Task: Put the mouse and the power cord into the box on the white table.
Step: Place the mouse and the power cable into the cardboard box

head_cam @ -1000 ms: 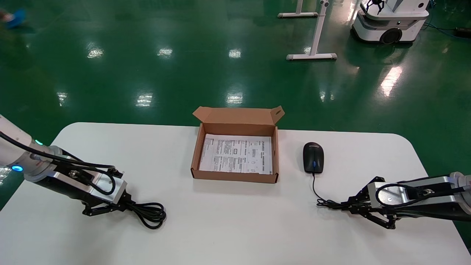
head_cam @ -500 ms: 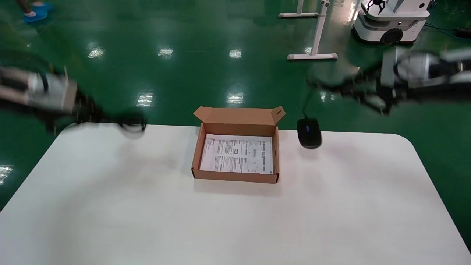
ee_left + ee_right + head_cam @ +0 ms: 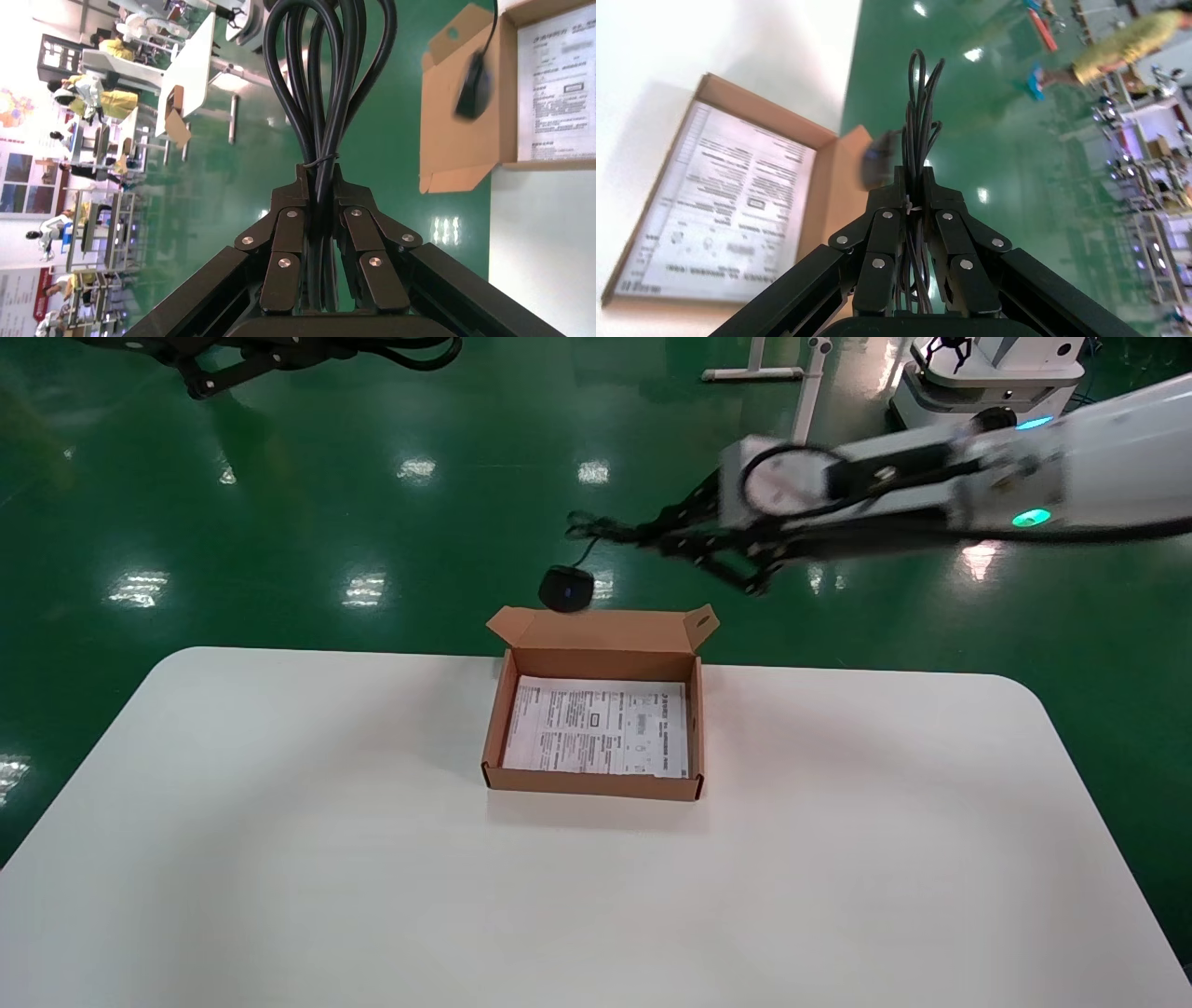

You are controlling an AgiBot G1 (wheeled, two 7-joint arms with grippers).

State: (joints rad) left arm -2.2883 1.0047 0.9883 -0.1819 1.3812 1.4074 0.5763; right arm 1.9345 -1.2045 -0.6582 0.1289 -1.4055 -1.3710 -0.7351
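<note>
The shallow brown cardboard box point(image 3: 596, 728) with its flap lid folded back sits at the centre of the head view, on the far middle part of the large white table point(image 3: 279, 859). A printed white paper sheet point(image 3: 598, 727) lines its bottom, and nothing else lies inside.

The right gripper point(image 3: 622, 534) reaches in from the upper right of the head view, raised well above the table. Its fingers are clamped on the bundled thin black cable point(image 3: 918, 133) of the small black oval mouse point(image 3: 566, 589). The mouse hangs from that cable in the air, showing just above the box's back flap at upper centre of the frame, its blue scroll wheel visible. In the right wrist view the mouse point(image 3: 878, 163) is a dark blur beside the box's flap.

The left gripper point(image 3: 320, 175) is at the upper left edge of the head view, lifted high. Its fingers grip the thick black coiled power cord point(image 3: 330, 77), pinching the tied loops between them.
</note>
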